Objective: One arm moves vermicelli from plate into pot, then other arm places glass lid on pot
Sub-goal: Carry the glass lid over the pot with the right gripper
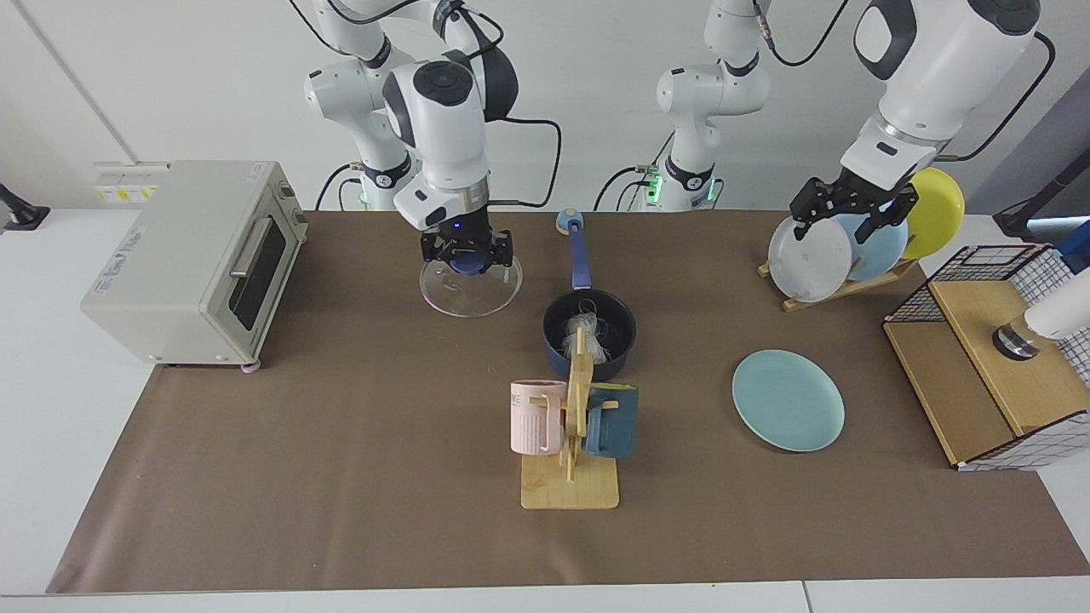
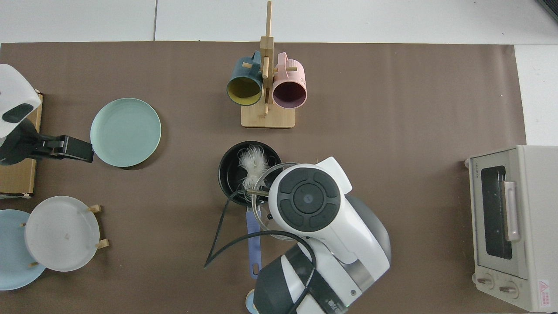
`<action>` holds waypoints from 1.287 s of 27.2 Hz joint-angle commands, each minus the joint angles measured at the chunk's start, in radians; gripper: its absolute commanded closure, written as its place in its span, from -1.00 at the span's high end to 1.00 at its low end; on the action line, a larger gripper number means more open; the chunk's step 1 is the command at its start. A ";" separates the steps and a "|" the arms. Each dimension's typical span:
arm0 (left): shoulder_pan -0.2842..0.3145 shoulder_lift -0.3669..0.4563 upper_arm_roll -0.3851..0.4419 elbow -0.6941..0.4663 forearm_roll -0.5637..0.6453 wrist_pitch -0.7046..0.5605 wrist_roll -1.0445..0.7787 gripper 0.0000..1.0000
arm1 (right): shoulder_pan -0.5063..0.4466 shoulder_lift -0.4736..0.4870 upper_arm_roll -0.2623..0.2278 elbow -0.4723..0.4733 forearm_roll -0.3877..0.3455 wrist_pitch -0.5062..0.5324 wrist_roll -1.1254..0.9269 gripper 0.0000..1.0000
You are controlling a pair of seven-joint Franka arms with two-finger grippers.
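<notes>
The dark blue pot [image 1: 609,317] stands mid-table with the white vermicelli [image 1: 586,330] inside it; the top view shows the vermicelli [image 2: 253,160] in the pot [image 2: 231,172]. My right gripper [image 1: 467,255] is shut on the blue knob of the glass lid [image 1: 471,294], held in the air beside the pot. From above, the lid [image 2: 267,171] overlaps the pot's edge, and the right arm hides its gripper. The teal plate [image 1: 788,400] lies bare. My left gripper [image 1: 851,220] hangs open and empty in front of the plate rack, beside the plate [image 2: 125,131].
A wooden mug rack [image 1: 572,426] with a pink and a blue mug stands right in front of the pot. A toaster oven [image 1: 192,255] sits at one table end. A rack of plates [image 1: 851,247] and a wire-sided wooden box [image 1: 996,366] stand at the other.
</notes>
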 commanded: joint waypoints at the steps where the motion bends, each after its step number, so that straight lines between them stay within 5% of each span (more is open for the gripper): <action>1: -0.010 -0.009 0.003 -0.011 -0.002 0.005 -0.017 1.00 | 0.038 0.252 -0.016 0.262 -0.013 -0.030 0.112 -1.00; 18: -0.004 -0.009 0.011 -0.009 0.008 0.005 -0.015 1.00 | 0.030 0.290 -0.019 0.285 0.007 0.046 0.115 -1.00; 35: -0.002 -0.009 0.011 -0.007 0.009 0.005 -0.015 1.00 | 0.009 0.291 -0.019 0.207 0.005 0.106 0.108 -1.00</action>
